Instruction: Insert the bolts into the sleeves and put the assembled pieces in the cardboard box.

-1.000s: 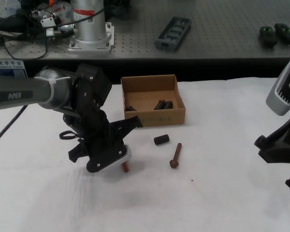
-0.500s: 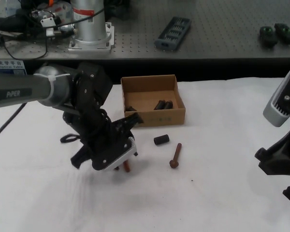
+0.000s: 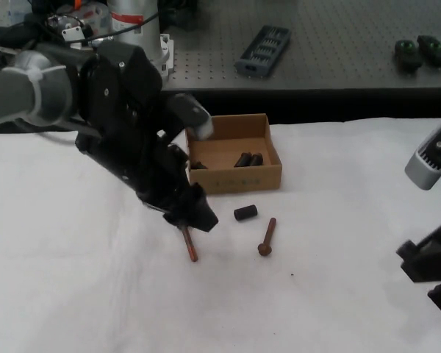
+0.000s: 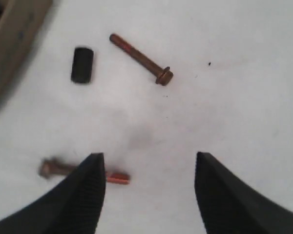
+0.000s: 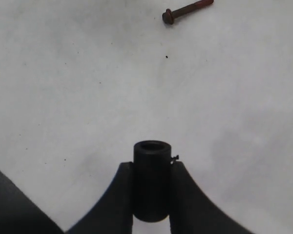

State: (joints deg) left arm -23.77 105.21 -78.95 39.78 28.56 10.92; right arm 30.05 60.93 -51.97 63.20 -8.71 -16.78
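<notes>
- My left gripper [image 4: 147, 163] is hanging wide open; the bolt [image 4: 117, 178] is lying partly beneath one finger [image 4: 85, 195], likely risking a missed grasp.
- My right gripper [image 5: 151, 165] is clamping a sleeve [image 5: 151, 187], possibly slipping.

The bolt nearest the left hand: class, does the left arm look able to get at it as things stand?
Probably yes. The left hand hangs open just above the bolt, nothing lying between them. One finger covers its middle in the wrist view, so a small sideways shift seems needed.
</notes>
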